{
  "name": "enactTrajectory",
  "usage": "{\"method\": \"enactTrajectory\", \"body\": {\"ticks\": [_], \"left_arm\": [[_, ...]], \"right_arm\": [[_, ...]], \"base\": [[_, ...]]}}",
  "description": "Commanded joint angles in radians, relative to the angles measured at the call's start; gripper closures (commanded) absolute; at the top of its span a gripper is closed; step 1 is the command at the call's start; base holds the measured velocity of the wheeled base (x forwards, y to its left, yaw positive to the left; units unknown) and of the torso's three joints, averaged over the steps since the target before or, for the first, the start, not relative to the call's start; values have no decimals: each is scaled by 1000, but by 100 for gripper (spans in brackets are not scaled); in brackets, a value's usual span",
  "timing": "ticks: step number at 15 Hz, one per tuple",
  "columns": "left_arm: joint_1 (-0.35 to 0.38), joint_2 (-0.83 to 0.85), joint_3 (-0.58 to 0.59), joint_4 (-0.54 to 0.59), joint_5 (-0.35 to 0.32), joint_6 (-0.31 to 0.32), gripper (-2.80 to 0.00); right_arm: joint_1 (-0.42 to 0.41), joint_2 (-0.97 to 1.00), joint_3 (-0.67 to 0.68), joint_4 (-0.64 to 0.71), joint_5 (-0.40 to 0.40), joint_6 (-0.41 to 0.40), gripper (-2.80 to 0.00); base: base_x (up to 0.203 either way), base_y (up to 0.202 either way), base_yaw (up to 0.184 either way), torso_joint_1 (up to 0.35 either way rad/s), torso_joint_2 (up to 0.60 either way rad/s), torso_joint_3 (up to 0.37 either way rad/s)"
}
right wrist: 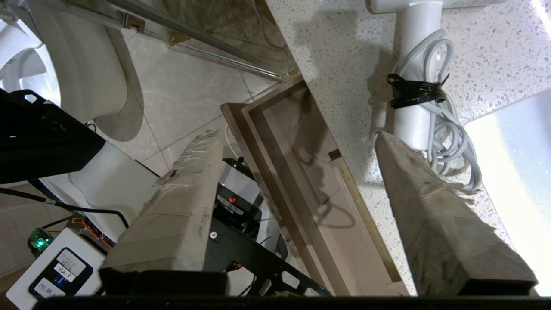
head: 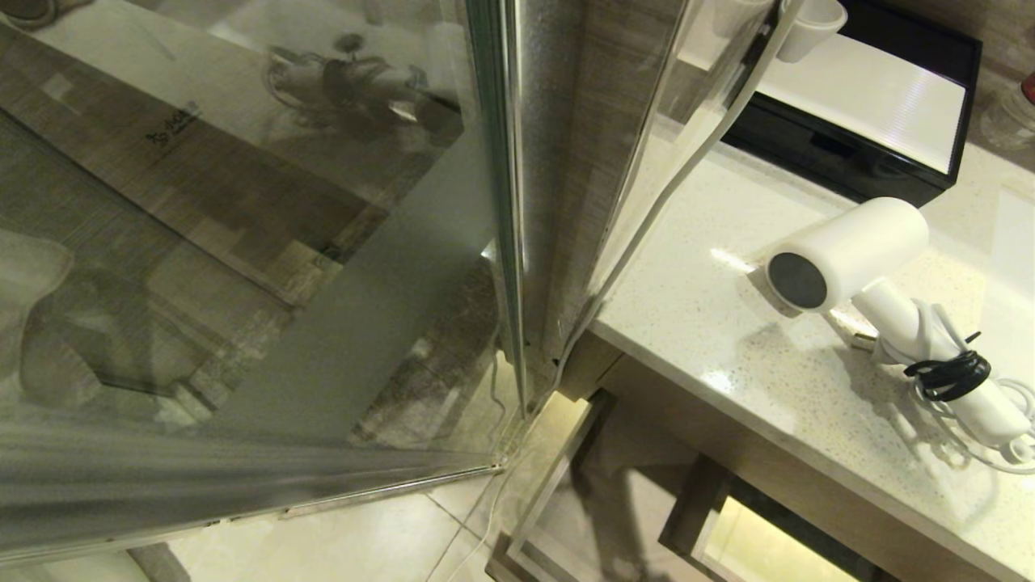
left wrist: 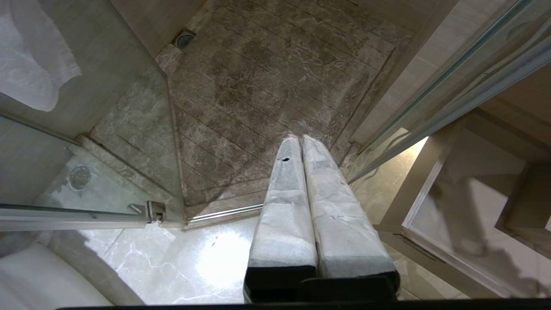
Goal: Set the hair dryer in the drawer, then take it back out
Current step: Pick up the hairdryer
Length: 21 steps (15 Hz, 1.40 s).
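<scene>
The white hair dryer (head: 857,242) lies on the speckled countertop (head: 711,323), dark round end toward me, its cord bundled by a black tie (head: 950,376). Below the counter edge the wood-grain drawer (head: 558,469) stands pulled out, with nothing lying in the part I can see. In the right wrist view my right gripper (right wrist: 297,134) hovers open over the drawer (right wrist: 258,163) and counter edge. One of its fingertips (right wrist: 387,144) is close beside the end of the hair dryer's handle (right wrist: 415,51), and nothing is held. My left gripper (left wrist: 300,138) hangs shut and empty over the floor. Neither arm shows in the head view.
A glass shower door (head: 501,202) rises just left of the counter. A black box with a white top (head: 873,105) and a white cup (head: 808,28) stand at the back of the counter. A toilet (right wrist: 77,64) and my own base (right wrist: 232,202) lie beside the drawer.
</scene>
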Motion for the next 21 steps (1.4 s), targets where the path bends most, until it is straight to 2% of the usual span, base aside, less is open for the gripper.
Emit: {"method": "enactTrajectory", "body": {"ticks": [1,3,4,8,9,19,21], "left_arm": [[0,0,2,0,0,0,0],[0,0,2,0,0,0,0],[0,0,2,0,0,0,0],[0,0,0,0,0,0,0],[0,0,0,0,0,0,0],[0,0,2,0,0,2,0],[0,0,2,0,0,1,0]], "right_arm": [[1,14,-1,7,2,-1,-280],[4,21,7,4,-17,-20,-280],[8,57,26,0,-97,-102,-280],[40,360,153,-71,-522,-529,-280],[48,379,175,-90,-568,-575,-280],[57,386,185,-108,-568,-563,-280],[99,429,305,-314,-568,-519,-280]], "base": [[0,0,0,0,0,0],[0,0,0,0,0,0],[0,0,0,0,0,0],[0,0,0,0,0,0],[0,0,0,0,0,0],[0,0,0,0,0,0],[0,0,0,0,0,0]]}}
